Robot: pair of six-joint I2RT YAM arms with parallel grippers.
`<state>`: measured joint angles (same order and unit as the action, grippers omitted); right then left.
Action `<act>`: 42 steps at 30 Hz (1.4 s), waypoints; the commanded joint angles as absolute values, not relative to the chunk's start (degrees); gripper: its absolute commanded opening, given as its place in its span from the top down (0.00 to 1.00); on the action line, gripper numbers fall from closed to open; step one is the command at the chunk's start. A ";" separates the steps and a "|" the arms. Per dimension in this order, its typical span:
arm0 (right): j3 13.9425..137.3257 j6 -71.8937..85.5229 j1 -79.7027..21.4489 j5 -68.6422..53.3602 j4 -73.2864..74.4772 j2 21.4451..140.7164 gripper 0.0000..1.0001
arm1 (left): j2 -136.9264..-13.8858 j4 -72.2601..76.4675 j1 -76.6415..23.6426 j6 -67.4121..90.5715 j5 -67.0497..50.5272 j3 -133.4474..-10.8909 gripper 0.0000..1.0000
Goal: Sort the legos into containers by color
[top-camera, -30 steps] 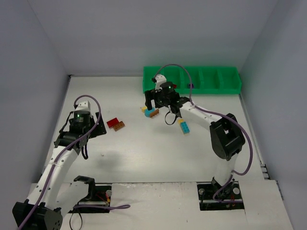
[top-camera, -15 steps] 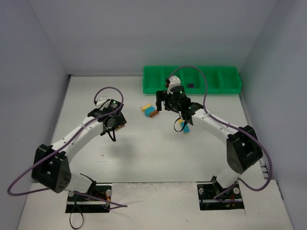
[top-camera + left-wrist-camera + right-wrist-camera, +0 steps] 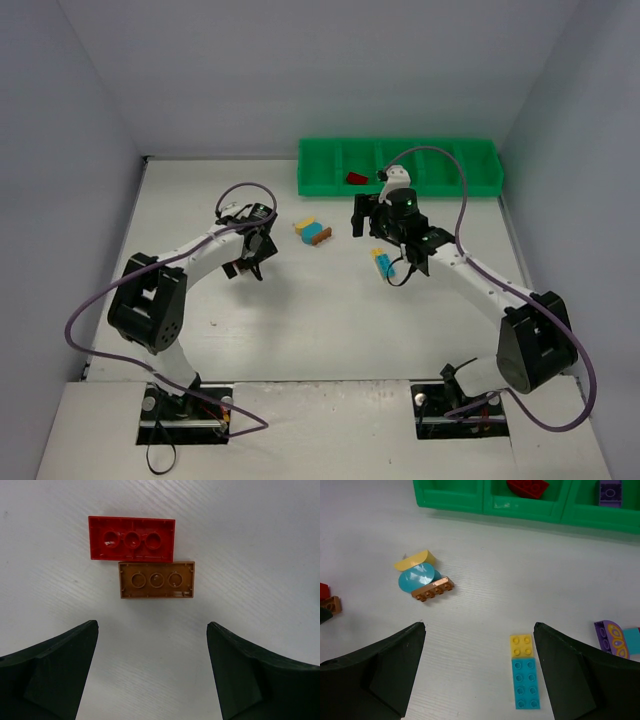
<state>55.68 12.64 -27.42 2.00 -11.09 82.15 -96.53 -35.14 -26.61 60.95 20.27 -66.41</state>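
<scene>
Rectangular red brick (image 3: 132,539), brown brick (image 3: 156,580)

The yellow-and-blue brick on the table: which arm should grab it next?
Probably the right. The right gripper is open and hangs near the yellow-and-blue brick, while the left gripper, also open, is over the red brick and brown brick, farther away.

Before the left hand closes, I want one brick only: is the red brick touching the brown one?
Touching. The left wrist view shows the red brick and brown brick edge to edge, no gap between.
</scene>
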 commanded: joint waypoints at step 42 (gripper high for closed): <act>50.28 16.43 -22.85 -4.83 -10.81 69.88 0.14 | -102.64 -10.73 -26.28 27.17 7.23 -87.68 0.97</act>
